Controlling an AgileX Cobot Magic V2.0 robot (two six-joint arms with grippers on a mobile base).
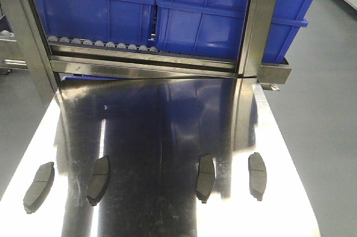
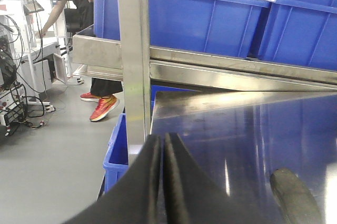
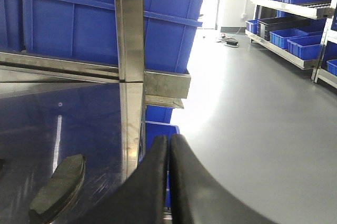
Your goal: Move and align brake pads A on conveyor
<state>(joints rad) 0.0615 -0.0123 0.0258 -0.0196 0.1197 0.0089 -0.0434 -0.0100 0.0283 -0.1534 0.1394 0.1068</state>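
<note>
Several dark-grey brake pads A lie in a row on the shiny steel table [image 1: 167, 114], near its front edge: far left [image 1: 39, 187], left of centre [image 1: 99, 180], right of centre [image 1: 205, 177] and right [image 1: 257, 175]. The conveyor is behind the table. My left gripper [image 2: 162, 142] is shut with nothing in it, over the table's left edge, with one pad [image 2: 295, 197] to its right. My right gripper [image 3: 168, 142] is shut and empty at the table's right edge, a pad [image 3: 59, 186] to its left. Neither gripper shows in the front view.
Blue bins [image 1: 206, 14] sit on a steel rack behind the table, with upright posts [image 1: 257, 19] and a roller rail [image 1: 100, 43]. A blue bin [image 2: 118, 153] stands on the floor at the left, where a person in red shoes [image 2: 103, 107] stands. Shelves [image 3: 295, 29] line the right.
</note>
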